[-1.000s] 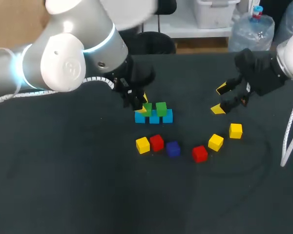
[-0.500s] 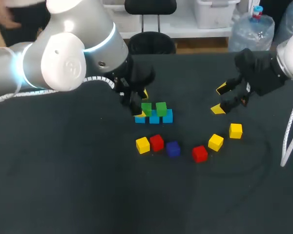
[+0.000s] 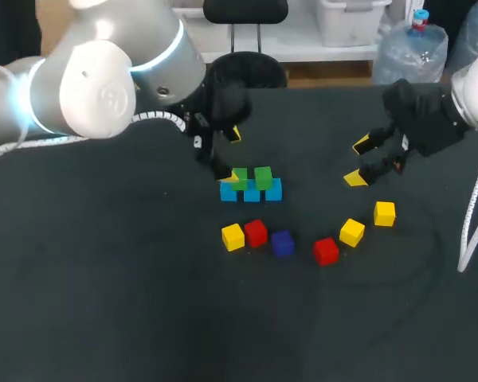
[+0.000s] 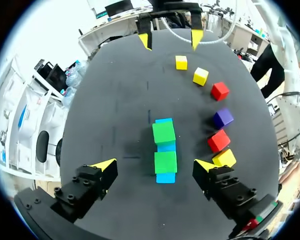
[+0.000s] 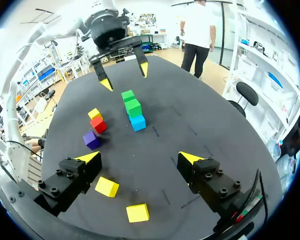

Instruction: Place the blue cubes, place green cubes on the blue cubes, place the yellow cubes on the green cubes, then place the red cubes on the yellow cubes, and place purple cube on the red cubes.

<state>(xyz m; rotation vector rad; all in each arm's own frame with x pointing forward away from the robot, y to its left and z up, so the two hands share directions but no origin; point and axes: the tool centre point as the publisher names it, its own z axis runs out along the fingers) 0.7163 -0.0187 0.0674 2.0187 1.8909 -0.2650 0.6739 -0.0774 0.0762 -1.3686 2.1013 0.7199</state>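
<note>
The blue cubes [image 3: 251,193] lie in a short row near the middle of the table [image 3: 103,302], with small gaps between them. Two green cubes [image 3: 262,177] are seated on top of them, so by my reading the yellow layer comes next. Three yellow cubes [image 3: 351,231] lie loose nearer the front. One touches a red cube on the left arm's side, and two sit close together on the right arm's side, just beyond the second of the red cubes [image 3: 326,250]. The purple cube [image 3: 282,243] rests between the two red ones. These look like small, rigid, light blocks with smooth faces, likely to twist or slip if pinched off-centre. A hold from above on two opposite flat faces, squarely centred, seems best, and for the yellow one against the red, its free pair of faces. The stack would probably shift under a sideways nudge. The left gripper [image 4: 155,166] hangs over the stack, fingers spread wide and holding nothing. The right gripper [image 5: 140,159] hovers near the two right-hand yellow cubes, likewise spread and empty.
</note>
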